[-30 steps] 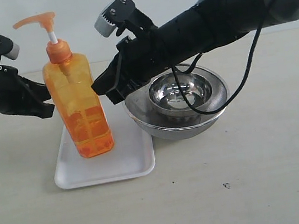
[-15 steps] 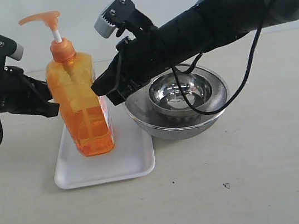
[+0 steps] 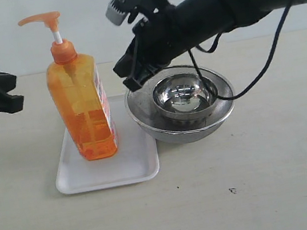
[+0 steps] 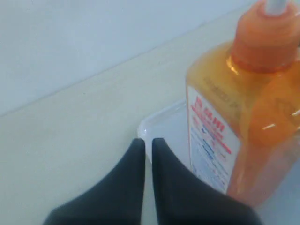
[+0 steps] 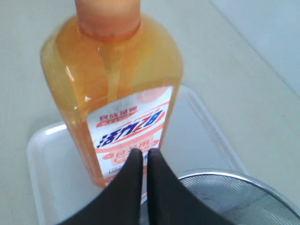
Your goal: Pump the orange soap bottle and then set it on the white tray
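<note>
The pale worktop (image 3: 268,184) carries everything. On it lies the white tray (image 3: 135,165), just beside a big steel bowl (image 3: 226,114). The orange soap bottle (image 3: 83,111) stands upright on the tray. A smaller steel bowl (image 3: 183,98) nests inside the big one. My right pincer (image 3: 128,79) hangs closed and empty over the big bowl's rim. My left pincer (image 4: 147,140), also closed, grips nothing, apart from the bottle.

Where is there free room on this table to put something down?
Free: the table in front of the tray and bowls, and right of the bowls. Crowded: between bottle and bowls, where the right gripper hangs.
</note>
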